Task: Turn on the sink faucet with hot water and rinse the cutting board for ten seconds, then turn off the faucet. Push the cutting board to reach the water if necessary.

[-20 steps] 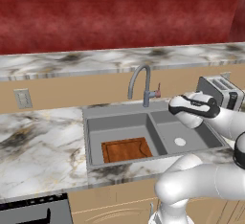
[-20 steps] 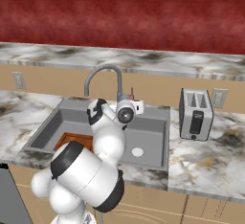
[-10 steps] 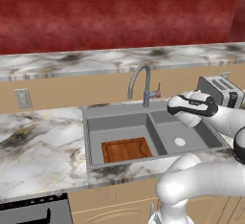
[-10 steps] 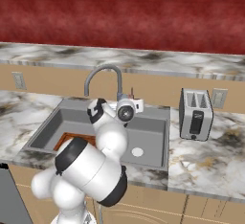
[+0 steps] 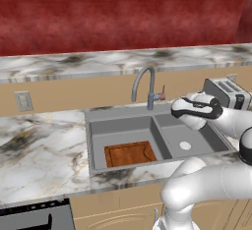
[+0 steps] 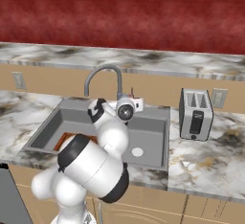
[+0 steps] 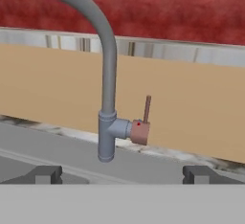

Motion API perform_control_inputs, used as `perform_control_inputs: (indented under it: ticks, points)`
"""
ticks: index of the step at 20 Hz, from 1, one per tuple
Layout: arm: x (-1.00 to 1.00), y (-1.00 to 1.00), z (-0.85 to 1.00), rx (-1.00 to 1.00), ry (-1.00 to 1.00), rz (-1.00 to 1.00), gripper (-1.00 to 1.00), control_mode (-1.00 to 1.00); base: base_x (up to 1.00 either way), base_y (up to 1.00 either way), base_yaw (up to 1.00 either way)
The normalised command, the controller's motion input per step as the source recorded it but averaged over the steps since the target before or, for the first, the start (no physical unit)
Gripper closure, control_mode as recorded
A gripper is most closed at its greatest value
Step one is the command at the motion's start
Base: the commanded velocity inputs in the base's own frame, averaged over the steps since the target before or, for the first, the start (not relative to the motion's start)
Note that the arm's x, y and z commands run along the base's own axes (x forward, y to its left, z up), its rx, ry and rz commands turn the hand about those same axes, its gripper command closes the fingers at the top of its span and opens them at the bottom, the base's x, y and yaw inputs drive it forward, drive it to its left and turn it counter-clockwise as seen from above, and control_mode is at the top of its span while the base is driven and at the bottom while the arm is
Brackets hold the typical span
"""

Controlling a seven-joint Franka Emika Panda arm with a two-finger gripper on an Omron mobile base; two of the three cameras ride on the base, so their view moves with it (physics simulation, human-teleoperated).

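Note:
The grey gooseneck sink faucet (image 7: pixel 109 74) stands straight ahead in the hand view, its lever (image 7: pixel 147 108) upright on a reddish hub at its right side. No water runs from the spout (image 5: pixel 135 89). My gripper (image 7: pixel 124 175) is open, and its two fingertips sit wide apart just short of the faucet base, touching nothing. From the left base view my gripper (image 5: pixel 174 108) hovers over the right basin of the sink (image 5: pixel 123 116), right of the faucet (image 5: pixel 149 84). The cutting board (image 5: pixel 129 154) lies flat in the left basin near its front wall. My arm partly hides the cutting board (image 6: pixel 64 139) from the right.
A silver toaster (image 5: pixel 224 89) stands on the marble counter right of the sink. The tan backsplash with wall outlets (image 5: pixel 22 101) rises close behind the faucet. A round pale drain (image 5: pixel 185 145) sits in the right basin. A dark stove (image 5: pixel 34 216) is at the lower left.
My hand has hardly moved in front of the faucet. The arm's elbow has swung a little to the right. The lever and board stay put.

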Motion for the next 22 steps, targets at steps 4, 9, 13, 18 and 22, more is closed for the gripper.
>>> perform_control_inputs:
  ticks: [4, 9, 13, 18, 22]
  points:
    - [0.14, 0.00, 0.00, 0.00, 0.00, 0.00, -1.00, -1.00, 0.00, 0.00, 0.00]
    - [0.06, 0.00, 0.00, 0.00, 0.00, 0.00, -1.00, -1.00, 0.00, 0.00, 0.00]
    - [0.10, 0.00, 0.00, 0.00, 0.00, 0.00, -1.00, -1.00, 0.00, 0.00, 0.00]
    - [0.16, 0.00, 0.00, 0.00, 0.00, 0.00, -1.00, -1.00, 0.00, 0.00, 0.00]
    - [0.29, 0.00, 0.00, 0.00, 0.00, -0.02, -1.00, -1.00, 0.00, 0.00, 0.00]
